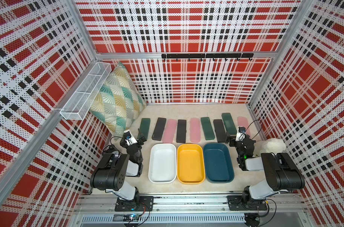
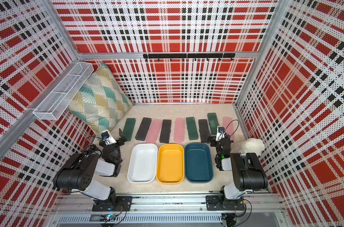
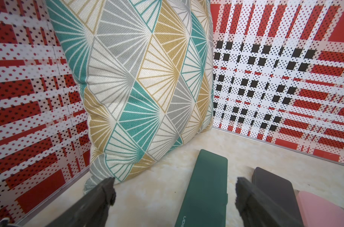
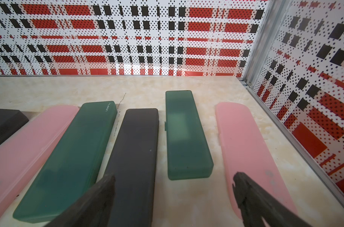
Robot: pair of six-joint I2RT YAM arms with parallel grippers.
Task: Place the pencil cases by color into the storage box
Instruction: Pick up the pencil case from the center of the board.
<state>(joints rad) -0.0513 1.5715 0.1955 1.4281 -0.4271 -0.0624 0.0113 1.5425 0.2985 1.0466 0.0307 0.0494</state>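
My left gripper (image 1: 141, 137) has its fingers spread wide and holds nothing. In the wrist view the leftmost dark green case (image 3: 204, 188) lies between them, its long axis running away from me toward the back wall. My right gripper (image 4: 174, 176) is just as wide and holds nothing. It hovers at the near ends of a black case (image 4: 135, 157) and a frosted green case (image 4: 186, 135), with a pink case (image 4: 243, 141) by one fingertip.

All nine pencil cases (image 1: 195, 129) lie flat on the marbled cream tabletop (image 1: 186, 109) in one side-by-side row behind the tubs, long axes front to back and slightly fanned. They are slim, matte, hard plastic slabs with rounded corners. The frosted green case is translucent, with a paler patch showing through. The white tub (image 1: 162, 163), yellow tub (image 1: 190, 164) and dark blue tub (image 1: 218, 163) are smooth rounded rectangles.
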